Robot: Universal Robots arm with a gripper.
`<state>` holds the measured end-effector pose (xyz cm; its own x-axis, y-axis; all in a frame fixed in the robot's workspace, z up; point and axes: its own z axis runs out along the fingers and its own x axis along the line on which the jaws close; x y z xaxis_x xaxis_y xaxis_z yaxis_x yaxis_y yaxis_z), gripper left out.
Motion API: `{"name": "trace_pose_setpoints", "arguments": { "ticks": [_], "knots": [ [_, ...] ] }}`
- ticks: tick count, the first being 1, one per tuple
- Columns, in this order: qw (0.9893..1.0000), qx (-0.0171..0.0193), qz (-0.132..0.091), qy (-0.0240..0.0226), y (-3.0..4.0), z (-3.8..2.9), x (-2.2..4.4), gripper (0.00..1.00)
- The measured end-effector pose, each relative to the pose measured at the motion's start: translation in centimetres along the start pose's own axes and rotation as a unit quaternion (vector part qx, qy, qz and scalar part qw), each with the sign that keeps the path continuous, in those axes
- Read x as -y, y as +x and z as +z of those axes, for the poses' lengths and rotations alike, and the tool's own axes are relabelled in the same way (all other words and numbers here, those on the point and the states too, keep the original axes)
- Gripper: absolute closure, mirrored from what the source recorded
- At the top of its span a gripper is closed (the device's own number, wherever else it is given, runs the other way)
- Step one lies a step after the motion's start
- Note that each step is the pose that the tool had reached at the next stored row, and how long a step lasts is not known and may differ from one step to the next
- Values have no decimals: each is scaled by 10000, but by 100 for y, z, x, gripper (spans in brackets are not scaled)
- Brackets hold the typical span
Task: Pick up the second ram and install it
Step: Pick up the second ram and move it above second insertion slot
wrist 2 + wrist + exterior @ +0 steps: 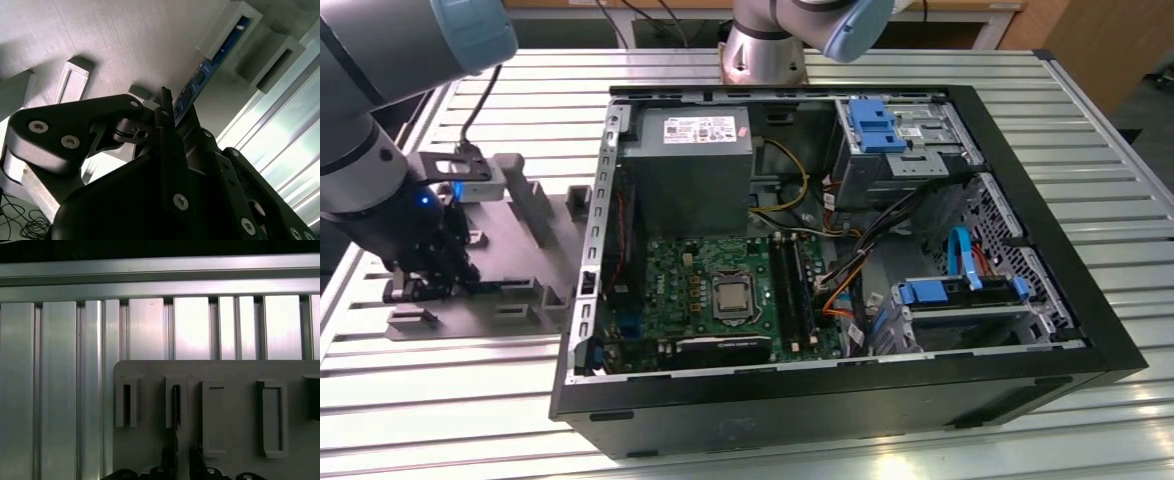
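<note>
Black 2-finger gripper (179, 111) low over grey moulded holder block (100, 40)
Jaws narrowly apart, astride thin blue-green RAM stick (216, 56) sat in its slot

This was a robotics lab or workshop bench. An open black desktop computer case (854, 395) lay on a worktable (454, 400) of ribbed aluminium profiles, its green motherboard (680, 275) and grey power supply (687, 175) exposed. Beside it sat a grey moulded holder block (527, 215), with the gripper (416, 290) of an industrial robot arm (374, 150) low over it. Wooden furniture (1107, 40) stood behind.
</note>
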<state>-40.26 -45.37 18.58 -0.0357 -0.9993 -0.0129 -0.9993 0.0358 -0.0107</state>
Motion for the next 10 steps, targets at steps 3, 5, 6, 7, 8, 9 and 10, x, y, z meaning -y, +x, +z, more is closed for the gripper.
{"name": "trace_pose_setpoints", "arguments": {
  "ticks": [3,5,6,7,8,9,10],
  "knots": [
    [10000,0,0,0,1,8,-13,73],
    [10000,0,0,-1,1,11,-14,73],
    [10000,0,0,0,1,13,-13,73],
    [10000,0,1,0,0,14,-12,73],
    [10000,1,1,1,0,16,-10,73],
    [10000,1,1,1,0,16,-7,73],
    [10000,1,1,0,0,15,-6,73]
  ]
}}
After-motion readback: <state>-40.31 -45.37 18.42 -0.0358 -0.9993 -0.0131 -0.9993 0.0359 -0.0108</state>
